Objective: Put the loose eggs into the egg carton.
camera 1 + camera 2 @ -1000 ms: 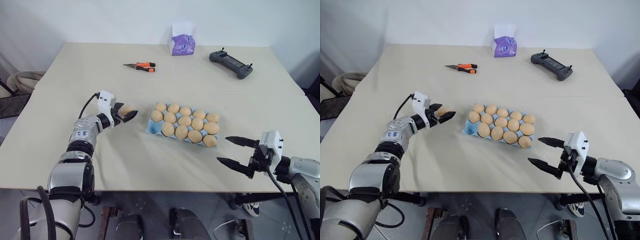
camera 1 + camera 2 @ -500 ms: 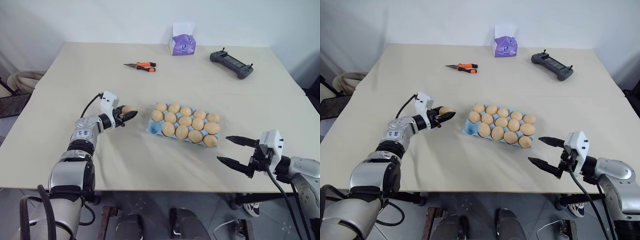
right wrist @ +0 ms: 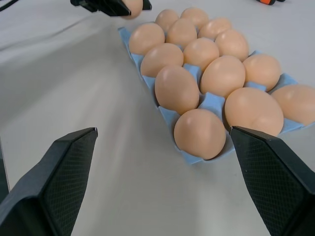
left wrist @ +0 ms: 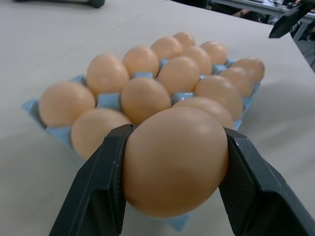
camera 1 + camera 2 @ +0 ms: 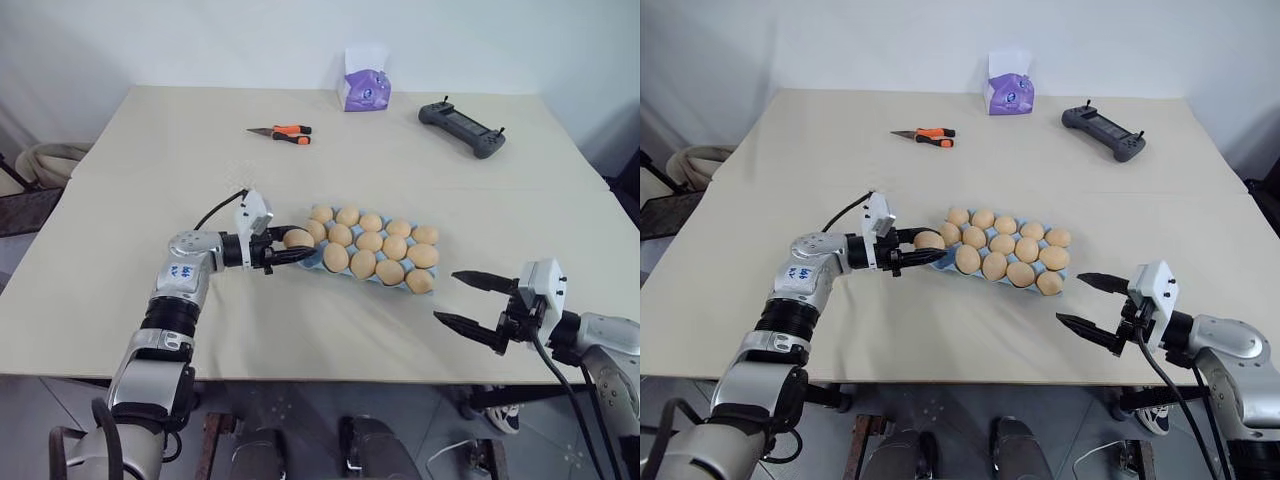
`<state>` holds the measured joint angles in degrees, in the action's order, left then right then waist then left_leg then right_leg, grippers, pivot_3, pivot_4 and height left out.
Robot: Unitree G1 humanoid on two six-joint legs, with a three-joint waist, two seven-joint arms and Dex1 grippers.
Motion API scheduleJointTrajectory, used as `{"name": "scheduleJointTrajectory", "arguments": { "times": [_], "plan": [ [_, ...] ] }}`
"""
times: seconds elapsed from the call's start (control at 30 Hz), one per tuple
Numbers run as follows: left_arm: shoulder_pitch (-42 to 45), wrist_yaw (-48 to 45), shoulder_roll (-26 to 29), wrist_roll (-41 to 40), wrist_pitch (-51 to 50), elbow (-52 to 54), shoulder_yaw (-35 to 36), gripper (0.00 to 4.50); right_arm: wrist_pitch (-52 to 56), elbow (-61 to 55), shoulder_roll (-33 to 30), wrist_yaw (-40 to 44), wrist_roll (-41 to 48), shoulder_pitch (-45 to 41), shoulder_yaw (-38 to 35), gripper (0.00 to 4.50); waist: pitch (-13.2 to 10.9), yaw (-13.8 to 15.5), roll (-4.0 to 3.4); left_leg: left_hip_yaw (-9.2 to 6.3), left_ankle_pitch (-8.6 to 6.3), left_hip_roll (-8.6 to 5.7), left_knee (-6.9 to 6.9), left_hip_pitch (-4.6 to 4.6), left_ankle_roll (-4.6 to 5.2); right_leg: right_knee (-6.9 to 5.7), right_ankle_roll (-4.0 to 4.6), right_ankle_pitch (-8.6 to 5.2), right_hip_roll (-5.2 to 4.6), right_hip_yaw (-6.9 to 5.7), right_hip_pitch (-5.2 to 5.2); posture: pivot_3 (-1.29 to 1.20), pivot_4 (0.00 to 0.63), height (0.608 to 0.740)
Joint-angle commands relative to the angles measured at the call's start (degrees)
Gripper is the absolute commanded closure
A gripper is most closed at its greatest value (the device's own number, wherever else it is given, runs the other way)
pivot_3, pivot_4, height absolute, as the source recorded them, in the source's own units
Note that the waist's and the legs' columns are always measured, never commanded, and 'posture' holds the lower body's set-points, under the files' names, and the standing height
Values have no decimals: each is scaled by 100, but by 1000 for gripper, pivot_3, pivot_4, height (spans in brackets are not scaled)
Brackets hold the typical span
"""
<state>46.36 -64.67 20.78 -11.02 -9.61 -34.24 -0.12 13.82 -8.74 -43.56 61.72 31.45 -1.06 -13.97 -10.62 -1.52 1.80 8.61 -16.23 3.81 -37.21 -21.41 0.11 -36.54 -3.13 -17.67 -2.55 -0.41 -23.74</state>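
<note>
step: carrying a smooth tan-orange oval egg (image 5: 297,238) to the light blue moulded egg carton (image 5: 309,258), which sits mid-table
carton fill: 14 eggs seated, near-left corner cup looks empty
left gripper (image 5: 923,248): two black fingers clamped on the egg, hovering just beside carton's left end
right gripper (image 5: 472,301): fingers spread wide, holds nothing, apart from carton's right end
next move: likely line egg over the empty corner cup, lower it, release gently
risk: bumping neighbouring eggs

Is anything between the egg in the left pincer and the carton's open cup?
Nothing visible. The left pincer holds the egg at the egg carton's near-left corner, where one cup looks unfilled; whether the egg hangs right over it is unclear.
</note>
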Motion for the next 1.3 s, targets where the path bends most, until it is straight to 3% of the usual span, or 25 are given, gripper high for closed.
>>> {"name": "scheduleJointTrajectory", "arguments": {
  "times": [0.03,0.23,0.27,0.5,0.83,1.03,1.3],
  "plan": [
    [61,110,-39,-26,90,49,-35,2024,-65,-173,23,-53,52,62,-174,0,0,-4,0,0,0,0,0,3,0,0,0,0,0,1,2,0,150,740],
    [73,227,-73,-37,-26,56,-108,145,-64,-223,29,-125,69,127,-198,0,0,-3,0,-1,0,1,4,3,0,0,0,0,1,1,1,0,150,740],
    [68,224,-68,-45,-35,71,-114,50,-67,-225,28,-133,71,131,-197,0,0,-3,0,0,0,1,4,3,0,1,0,0,1,1,1,0,150,740],
    [28,14,127,-493,-322,570,205,50,-72,-243,22,-171,82,151,-210,0,0,-8,0,0,0,1,3,3,0,0,0,0,1,1,1,0,150,740],
    [-906,-887,1326,-1474,-1229,1876,720,50,-78,-217,-48,-135,106,214,-354,0,-1,-10,-2,2,8,7,6,11,-23,-5,6,-4,2,3,2,0,150,740],
    [-1639,-1174,1899,-1905,-947,1980,1470,50,-101,-38,-178,4,77,219,-532,0,-1,-11,-3,0,-2,5,11,12,-3,-3,7,-4,-6,3,3,0,150,740],
    [-2307,-984,2096,-1799,-722,2081,1581,50,-164,326,-288,224,-12,27,-553,0,0,-11,-4,-2,-6,5,12,13,4,-2,10,-6,-11,3,3,0,150,740]
  ]
}}
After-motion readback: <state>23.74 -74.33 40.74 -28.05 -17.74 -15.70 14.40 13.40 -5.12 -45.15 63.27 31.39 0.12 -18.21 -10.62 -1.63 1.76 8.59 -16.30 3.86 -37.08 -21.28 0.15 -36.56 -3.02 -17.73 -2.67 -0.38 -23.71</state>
